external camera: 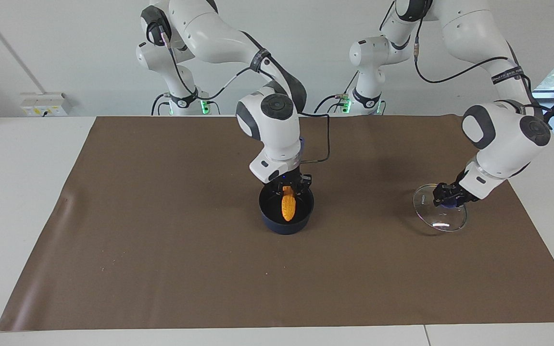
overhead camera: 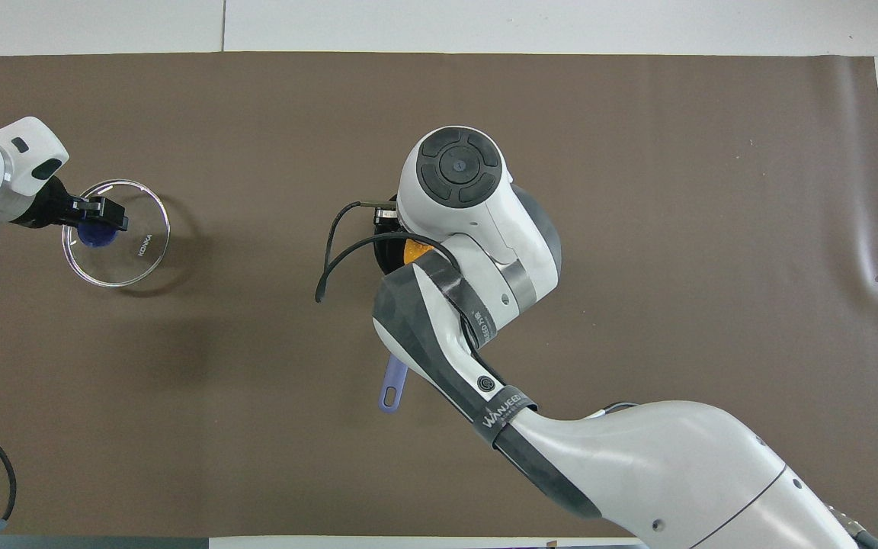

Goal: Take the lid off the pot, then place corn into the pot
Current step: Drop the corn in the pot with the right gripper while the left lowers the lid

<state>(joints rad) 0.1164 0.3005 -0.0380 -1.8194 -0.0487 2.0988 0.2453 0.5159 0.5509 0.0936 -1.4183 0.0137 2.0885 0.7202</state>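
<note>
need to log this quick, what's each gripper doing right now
Left gripper: shut on the lid's knob, toward the left arm's end of the table.
Right gripper: shut on the corn, over the pot.

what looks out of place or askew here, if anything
Nothing looks spilled or damaged. The lid is tilted, held above the brown mat, its knob in the left gripper. The corn stands on end in the pot, under the right gripper. The mat is slightly creased at one edge.
</note>
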